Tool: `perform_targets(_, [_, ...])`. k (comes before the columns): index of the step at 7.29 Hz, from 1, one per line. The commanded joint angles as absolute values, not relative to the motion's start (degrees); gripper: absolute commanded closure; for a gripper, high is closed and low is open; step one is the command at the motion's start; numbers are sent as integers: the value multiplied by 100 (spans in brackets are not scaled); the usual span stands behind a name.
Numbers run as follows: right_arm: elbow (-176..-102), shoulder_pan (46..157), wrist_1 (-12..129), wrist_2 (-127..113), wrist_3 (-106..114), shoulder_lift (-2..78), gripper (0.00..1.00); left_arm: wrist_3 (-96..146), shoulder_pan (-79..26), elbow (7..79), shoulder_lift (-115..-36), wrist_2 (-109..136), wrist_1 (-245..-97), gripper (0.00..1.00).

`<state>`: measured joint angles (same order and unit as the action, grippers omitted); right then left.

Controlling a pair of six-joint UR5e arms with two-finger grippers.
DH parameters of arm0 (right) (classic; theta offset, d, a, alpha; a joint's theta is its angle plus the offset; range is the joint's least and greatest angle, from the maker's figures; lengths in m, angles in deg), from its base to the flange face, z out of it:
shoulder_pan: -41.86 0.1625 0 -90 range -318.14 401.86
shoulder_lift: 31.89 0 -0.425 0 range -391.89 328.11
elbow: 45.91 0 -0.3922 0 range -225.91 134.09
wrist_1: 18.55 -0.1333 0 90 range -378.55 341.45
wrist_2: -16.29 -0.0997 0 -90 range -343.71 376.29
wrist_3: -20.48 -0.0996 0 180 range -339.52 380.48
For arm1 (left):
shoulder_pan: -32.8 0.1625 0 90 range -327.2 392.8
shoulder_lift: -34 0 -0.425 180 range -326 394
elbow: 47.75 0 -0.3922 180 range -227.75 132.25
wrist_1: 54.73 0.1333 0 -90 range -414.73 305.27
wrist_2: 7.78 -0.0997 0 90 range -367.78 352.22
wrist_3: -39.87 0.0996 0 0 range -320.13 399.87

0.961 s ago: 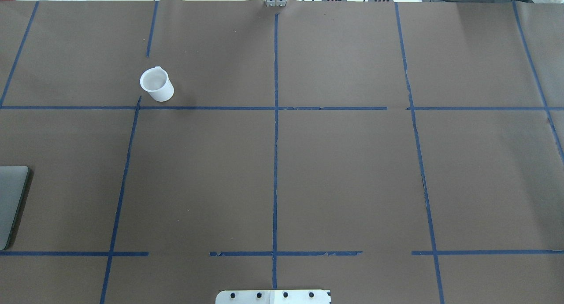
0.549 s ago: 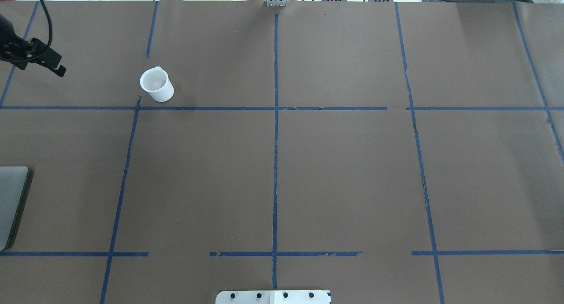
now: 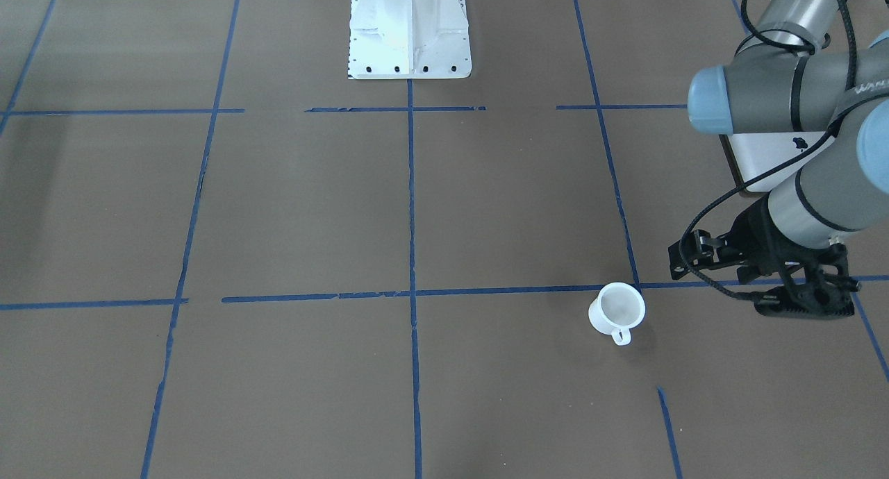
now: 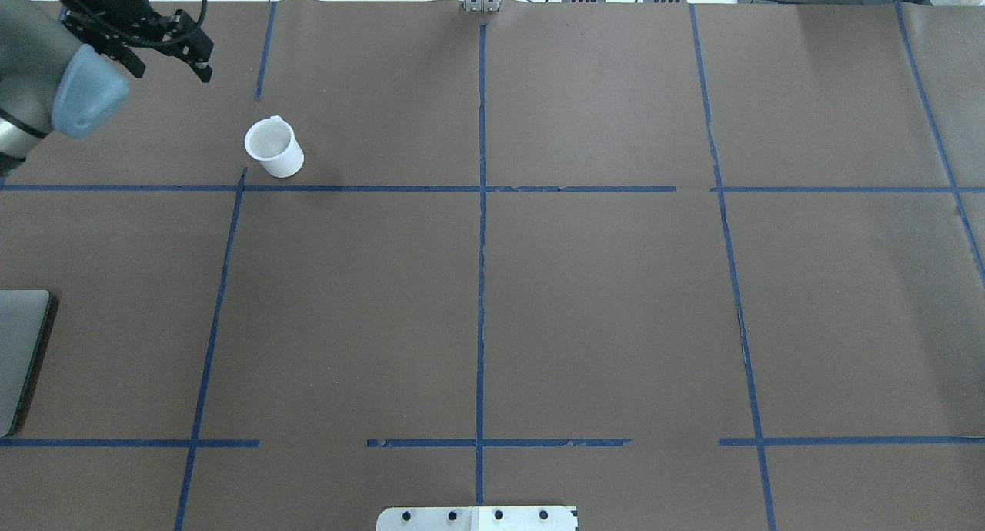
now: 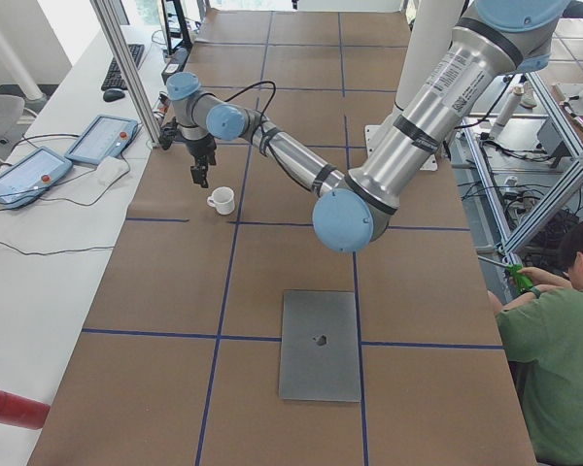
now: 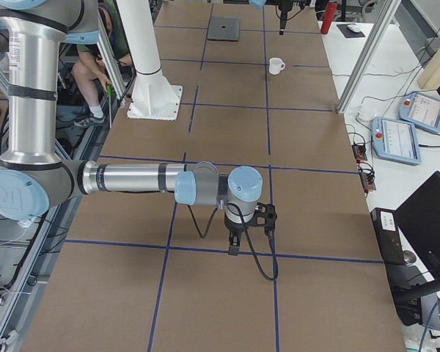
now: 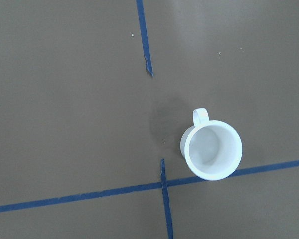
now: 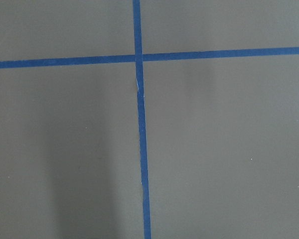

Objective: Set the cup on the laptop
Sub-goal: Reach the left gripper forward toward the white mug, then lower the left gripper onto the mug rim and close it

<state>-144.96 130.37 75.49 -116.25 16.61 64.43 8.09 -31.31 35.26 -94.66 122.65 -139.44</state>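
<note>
The cup (image 7: 213,149) stood upright on the counter (image 4: 616,285), just beside a crossing of blue tape lines (image 4: 481,285), with its handle turned away from the robot. The left wrist view looked straight down into the cup and showed an empty white interior. The laptop (image 5: 320,345) lay closed and flat on the counter, well apart from the cup and nearer the robot's side.

The left end effector (image 3: 806,305) hung above the counter near the cup, not touching it. Its fingers were spread.

The overhead view showed only a corner strip of the laptop at its left edge. The exterior left view showed the whole lid with its dark logo. The front-facing view showed the laptop partly behind the left arm.

The right end effector (image 6: 235,246) appeared only in the exterior right view, high over the counter, well apart from the cup. It was open. The right wrist view showed only a tape crossing.
</note>
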Motion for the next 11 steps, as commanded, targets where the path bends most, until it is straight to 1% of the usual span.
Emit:
perform_targets(1, [-14496, 13037, 7550, -11625, 1661, 6443, 0, 28, -2786, 2534, -9993, 12055, -14714, 0])
perform_targets(2, [-14496, 13037, 7550, -11625, 1661, 6443, 0, -142, -2654, 1972, -10134, 12046, -15259, 0])
perform_targets(3, [-14496, 13037, 7550, -11625, 1661, 6443, 0, -283, -2513, 1688, -10109, 12037, -15699, 0])
perform_targets(6, [-14496, 13037, 7550, -11625, 1661, 6443, 0, -328, -2328, 1177, -10118, 11756, -16282, 0])
perform_targets(9, [-14496, 13037, 7550, -11625, 1661, 6443, 0, -468, -2249, 903, -10101, 11755, -16608, 1])
perform_targets(10, [-14496, 13037, 7550, -11625, 1661, 6443, 0, -599, -2153, 911, -10100, 11755, -16618, 13])
perform_targets(11, [-14496, 13037, 7550, -11625, 1661, 6443, 0, -618, -2073, 903, -10092, 11755, -16618, 13])
